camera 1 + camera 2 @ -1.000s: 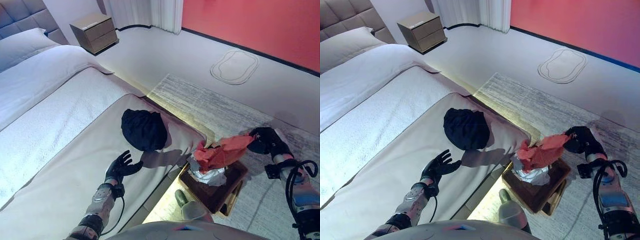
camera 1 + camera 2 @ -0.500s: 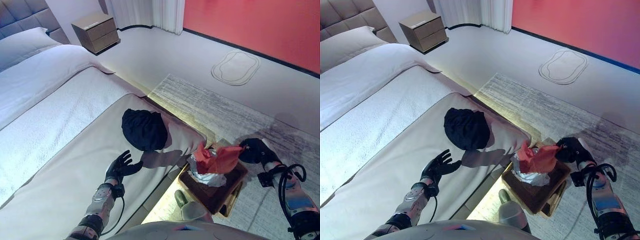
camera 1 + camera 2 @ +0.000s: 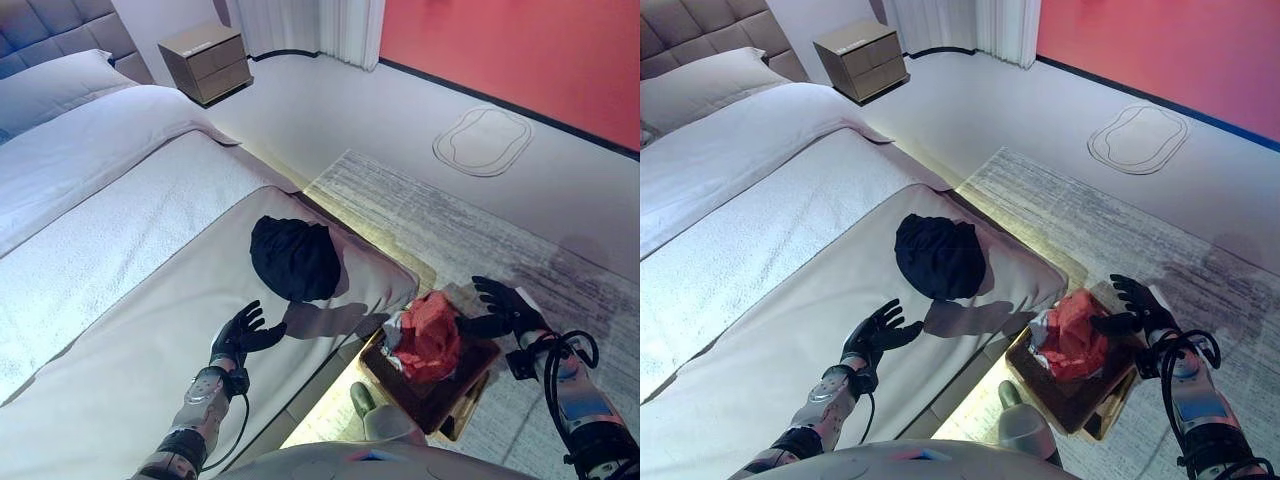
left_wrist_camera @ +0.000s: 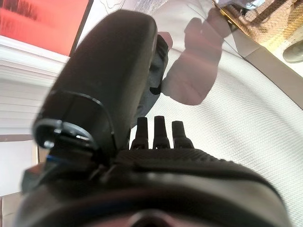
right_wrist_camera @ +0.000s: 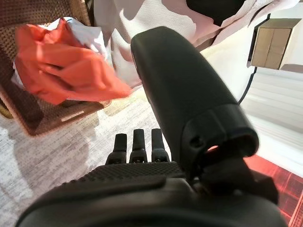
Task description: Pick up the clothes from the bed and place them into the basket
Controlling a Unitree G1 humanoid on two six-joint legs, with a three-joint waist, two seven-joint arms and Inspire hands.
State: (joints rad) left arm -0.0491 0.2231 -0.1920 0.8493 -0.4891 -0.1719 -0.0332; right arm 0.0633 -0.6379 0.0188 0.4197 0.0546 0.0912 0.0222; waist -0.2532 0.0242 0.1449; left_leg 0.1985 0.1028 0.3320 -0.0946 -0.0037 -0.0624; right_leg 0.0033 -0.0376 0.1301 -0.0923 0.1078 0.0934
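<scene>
1. The bed (image 3: 120, 260) fills the left half of the frame. My main worry sits on it: the black garment (image 3: 292, 258), bunched near the centre, close to the bed's near corner. If I scoop it carelessly with the left hand (image 3: 243, 334), I judge part of it could trail over the edge and drop into the gap beside the basket.
2. The basket (image 3: 470, 380) stands on the floor at lower right, just beside the bed. The red garment (image 3: 430, 335) is heaped inside on a white garment (image 3: 391, 325). The pile looks high, so I think another item could slide off over the rim.
3. My right hand (image 3: 1137, 307) hovers at the far side of the basket, its fingers (image 3: 1127, 290) spread apart and holding nothing; the red garment lies just beside them, released.
4. My left hand rests over the bed at lower centre, fingers apart and empty. The black garment lies beyond its fingertips, near but not touching.
</scene>
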